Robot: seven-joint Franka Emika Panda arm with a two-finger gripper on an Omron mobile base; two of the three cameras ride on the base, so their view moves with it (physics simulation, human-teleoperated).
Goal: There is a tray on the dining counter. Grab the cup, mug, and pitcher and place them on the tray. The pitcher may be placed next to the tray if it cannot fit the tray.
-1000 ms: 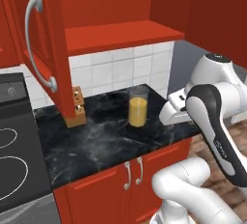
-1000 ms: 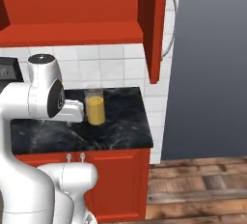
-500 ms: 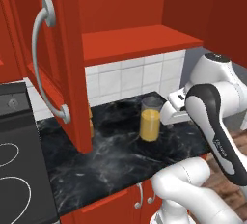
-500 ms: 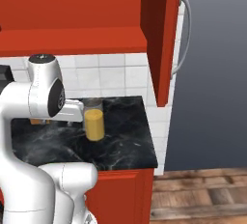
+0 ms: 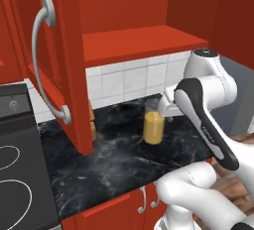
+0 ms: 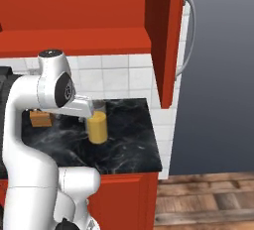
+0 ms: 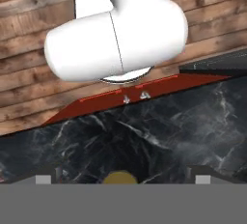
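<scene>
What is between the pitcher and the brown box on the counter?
Nothing: just bare black counter lies between the pitcher and the brown box, as both base views show.

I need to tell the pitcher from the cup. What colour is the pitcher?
Clear glass, orange-yellow in its lower part; the pitcher shows best in the left base view.

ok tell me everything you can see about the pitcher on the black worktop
The pitcher is a tall clear glass cylinder, orange-yellow in its lower part and clear near the rim. It stands upright on the black marble-patterned worktop, in front of the white tiled wall and below the red wall cabinet. The white arm's hand sits close in front of its rim. In the hand view its yellow top peeks up between the open gripper's fingers.
</scene>
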